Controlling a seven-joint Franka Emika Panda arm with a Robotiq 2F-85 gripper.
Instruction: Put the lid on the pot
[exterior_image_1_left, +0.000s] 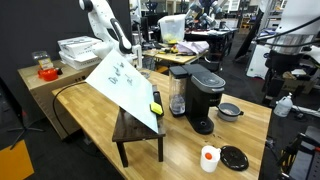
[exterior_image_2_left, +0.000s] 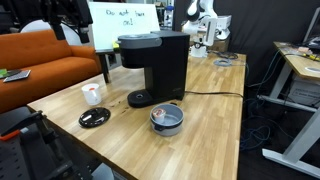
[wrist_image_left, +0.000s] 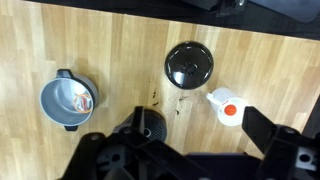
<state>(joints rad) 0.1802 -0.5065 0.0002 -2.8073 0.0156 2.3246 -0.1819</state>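
The lid (wrist_image_left: 189, 65) is a flat black disc with a small centre knob. It lies on the wooden table, also seen in both exterior views (exterior_image_1_left: 234, 157) (exterior_image_2_left: 96, 117). The pot (wrist_image_left: 68, 101) is small and silver-grey with a short handle. It stands uncovered apart from the lid, beside the coffee machine (exterior_image_1_left: 230, 111) (exterior_image_2_left: 166, 119). My gripper (wrist_image_left: 170, 135) is open and empty, high above the table, with both things below it. The arm (exterior_image_1_left: 105, 25) is raised at the table's far end.
A black coffee machine (exterior_image_1_left: 200, 95) (exterior_image_2_left: 155, 65) stands near pot and lid. A small white cup with a red object inside sits beside the lid. A tilted whiteboard (exterior_image_1_left: 125, 85) stands on a small stool on the table. An orange sofa (exterior_image_2_left: 40, 60) is beside the table.
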